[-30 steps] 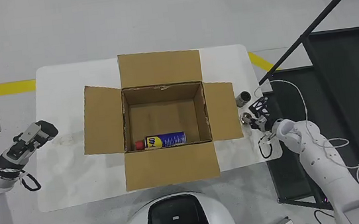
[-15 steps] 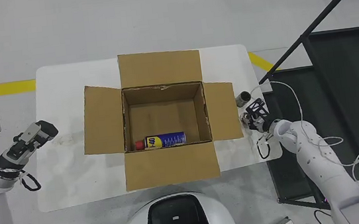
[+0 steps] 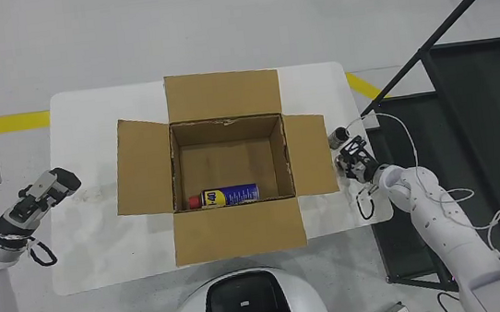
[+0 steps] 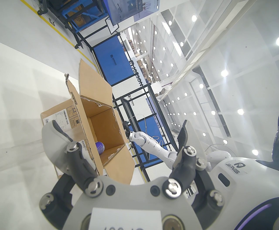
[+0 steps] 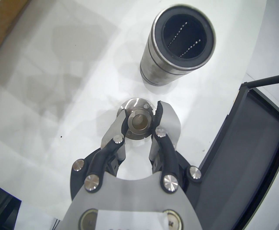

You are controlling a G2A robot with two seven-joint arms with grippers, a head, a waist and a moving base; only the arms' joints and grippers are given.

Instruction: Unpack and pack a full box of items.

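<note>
Brown cardboard box (image 3: 144, 165) sits open, right gripper (image 5: 141, 117) at its 3 o'clock clamped on a small steel flanged hub (image 5: 134, 104), left gripper (image 4: 118, 126) at 9 o'clock, fingers spread.

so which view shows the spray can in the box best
The top view: the spray can lies on its side, full length visible, against the wall of the box nearest the robot. The left wrist view catches just its round end deep inside the box.
</note>
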